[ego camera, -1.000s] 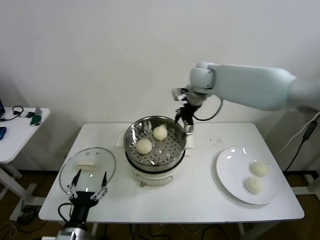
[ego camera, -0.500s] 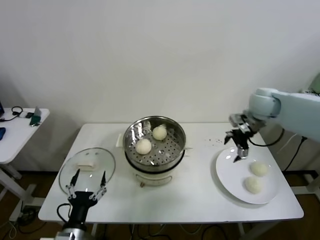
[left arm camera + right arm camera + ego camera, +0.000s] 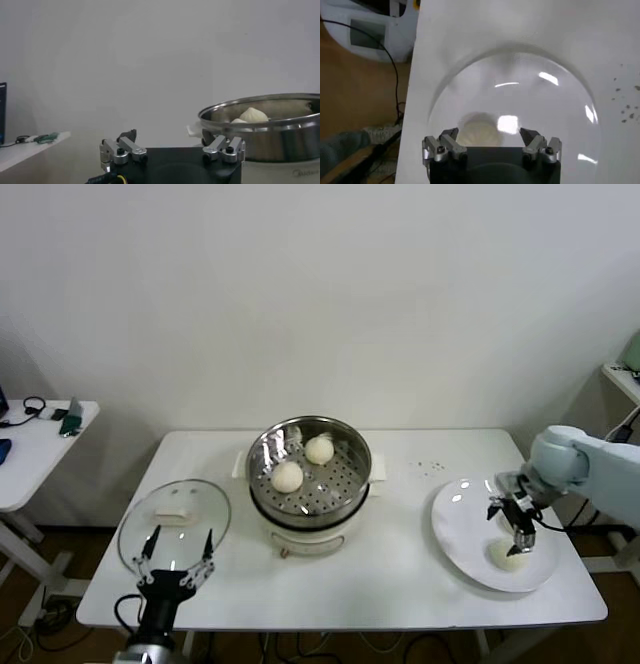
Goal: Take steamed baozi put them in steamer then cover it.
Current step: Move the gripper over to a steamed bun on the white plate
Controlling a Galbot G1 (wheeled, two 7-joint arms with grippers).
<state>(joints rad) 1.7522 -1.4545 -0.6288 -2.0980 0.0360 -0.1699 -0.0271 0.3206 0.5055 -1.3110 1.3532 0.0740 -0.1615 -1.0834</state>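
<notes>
The steel steamer [image 3: 310,479] stands mid-table with two baozi [image 3: 320,449] [image 3: 287,476] on its perforated tray. My right gripper [image 3: 518,529] is open, low over the white plate [image 3: 460,524] at the right. One baozi [image 3: 507,557] shows just beside it on the plate; the fourth baozi is hidden behind the gripper. In the right wrist view the gripper [image 3: 489,133] hangs open above a baozi [image 3: 477,131] on the plate [image 3: 560,75]. The glass cover [image 3: 175,524] lies at the front left. My left gripper [image 3: 178,556] waits open beside it.
A small side table [image 3: 40,429] with cables and gadgets stands far left. Dark specks [image 3: 432,467] lie on the table between steamer and plate. The left wrist view shows its gripper [image 3: 172,150] open and the steamer [image 3: 265,127]. A white base and cables [image 3: 370,30] lie on the floor.
My right arm swung from the steamer's far rim across to the plate and dropped low over the buns, gripper open. The left arm has not moved.
</notes>
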